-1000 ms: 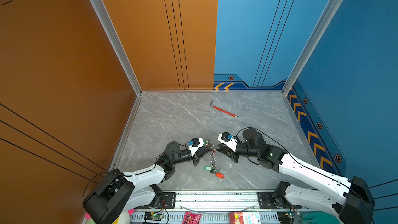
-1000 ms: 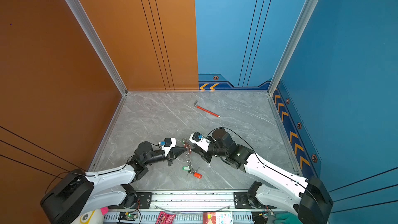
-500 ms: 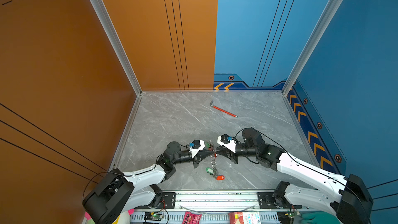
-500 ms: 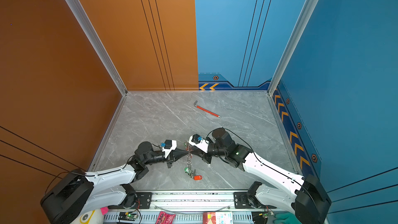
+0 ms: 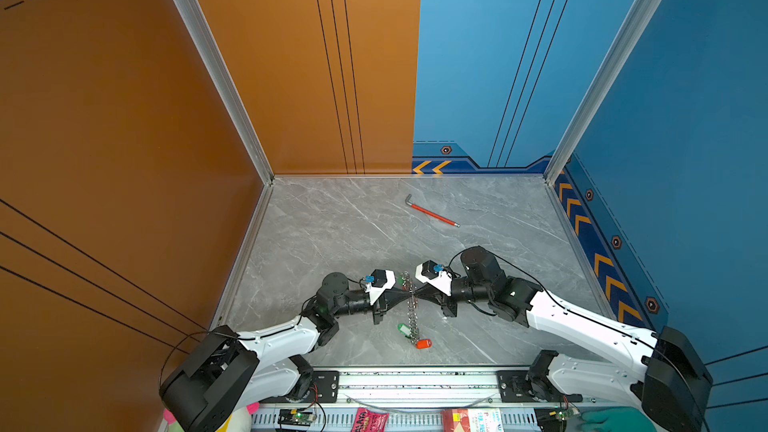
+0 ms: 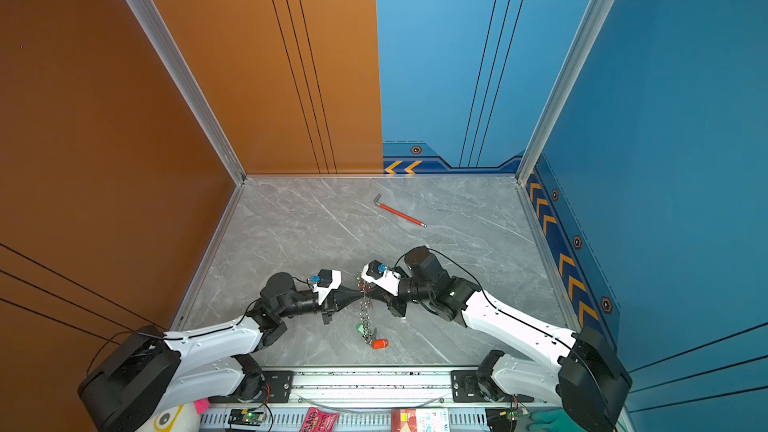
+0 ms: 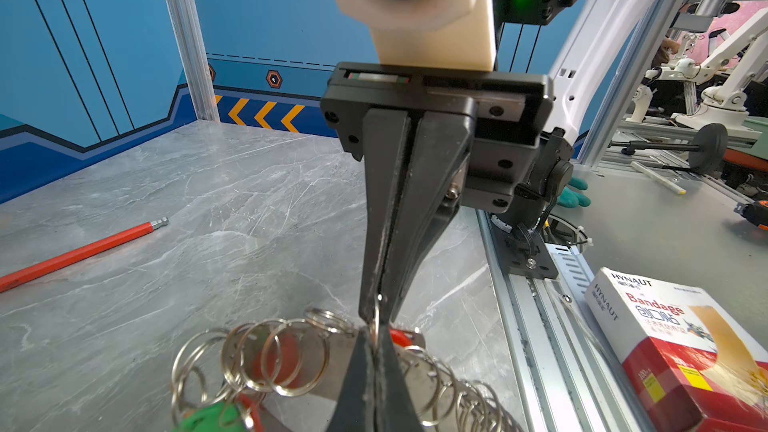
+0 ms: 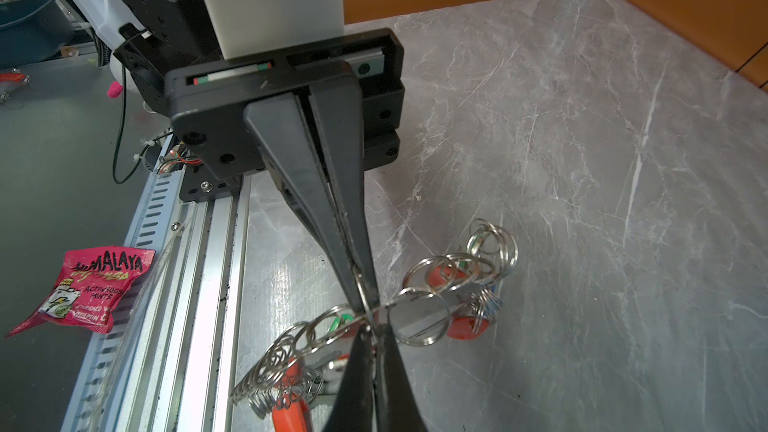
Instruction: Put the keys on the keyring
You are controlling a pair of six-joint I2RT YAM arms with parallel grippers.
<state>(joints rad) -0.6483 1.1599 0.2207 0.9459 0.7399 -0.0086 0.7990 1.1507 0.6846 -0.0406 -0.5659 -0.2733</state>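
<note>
My left end effector [image 5: 404, 295] and right end effector [image 5: 419, 294] each pinch one keyring [image 5: 412, 320] link. Step in hand: opening it. Next, I judge: pull apart, thread the keys [image 5: 423, 343].

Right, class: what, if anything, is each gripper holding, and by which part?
The left gripper and right gripper are both shut on the keyring. They meet tip to tip, each pinching a small ring partway along its chain.

Far tabletop [image 5: 332, 234] lies open (bar hex wrench [image 5: 432, 214]); keyring [image 5: 412, 314] blocks centre.
</note>
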